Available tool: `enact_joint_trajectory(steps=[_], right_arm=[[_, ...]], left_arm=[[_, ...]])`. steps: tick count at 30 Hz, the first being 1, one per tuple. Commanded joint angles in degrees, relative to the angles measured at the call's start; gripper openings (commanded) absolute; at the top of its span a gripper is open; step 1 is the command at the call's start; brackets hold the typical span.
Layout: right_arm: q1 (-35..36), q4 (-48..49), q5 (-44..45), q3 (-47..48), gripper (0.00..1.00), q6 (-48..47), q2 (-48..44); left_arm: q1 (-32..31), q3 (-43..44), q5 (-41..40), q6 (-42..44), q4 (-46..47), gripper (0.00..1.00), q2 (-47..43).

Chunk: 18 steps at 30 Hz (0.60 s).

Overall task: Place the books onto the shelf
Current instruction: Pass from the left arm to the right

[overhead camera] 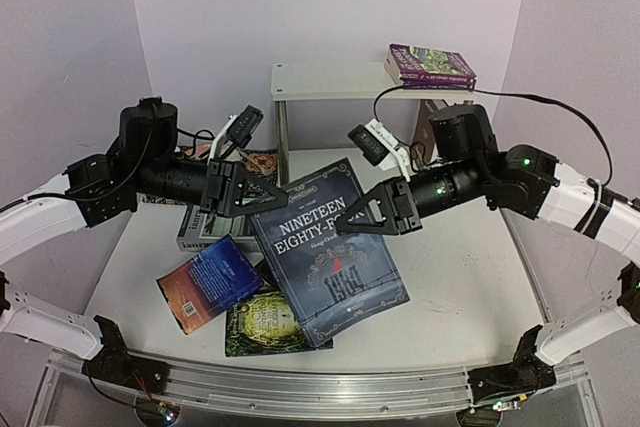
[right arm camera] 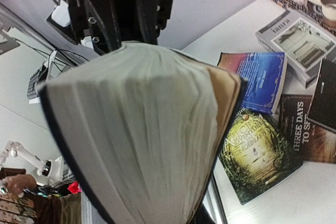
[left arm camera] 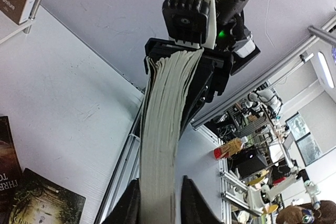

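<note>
White table (overhead camera: 470, 277), lilac walls, and we have the dark blue Nineteen Eighty-Four (overhead camera: 330, 257) tilted above the loose books (overhead camera: 205, 292), left gripper (overhead camera: 262, 197) clamped on one edge, right gripper (overhead camera: 352, 222) pinching the other. Next, we reckon, both arms must carry it together back to the shelf (overhead camera: 330, 82).

The left gripper (left arm camera: 160, 205) clamps the pale page edge of a thick book (left arm camera: 163, 129) that runs up the middle of the view. At its far end the right gripper (left arm camera: 178, 56) pinches the same book, and two dark-covered books (left arm camera: 39, 203) lie on the white table (left arm camera: 68, 93) at lower left.
</note>
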Motion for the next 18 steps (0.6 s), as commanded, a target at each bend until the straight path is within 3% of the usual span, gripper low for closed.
enact_joint_trajectory(steps=[1, 2, 3, 5, 9, 18], right_arm=[[-1.0, 1.2, 6.7, -1.4, 0.04, 0.5, -3.1], [-1.1, 1.2, 9.4, -1.5, 0.04, 1.1, -3.3], [-1.2, 1.2, 12.6, -1.6, 0.03, 1.7, -3.6], [-1.4, 1.2, 17.6, -1.6, 0.01, 2.4, -3.9], [-1.4, 3.0, 25.5, -1.3, 0.00, 3.5, -4.7], [-1.4, 20.3, 22.8, -2.6, 0.00, 8.4, -6.8]], left_arm=[[2.1, 1.1, -1.0, 1.8, 7.5, 0.47, -5.4], [2.4, 0.5, -3.6, 2.2, 6.2, 0.74, -5.8], [2.5, 0.3, -7.0, 2.8, 4.4, 0.88, -6.1], [2.5, 0.2, -11.8, 3.8, 0.5, 0.99, -6.3], [2.5, -2.4, -12.2, 4.6, 0.6, 1.00, -6.8], [2.5, -4.6, -11.9, 6.3, 2.0, 1.00, -6.4]])
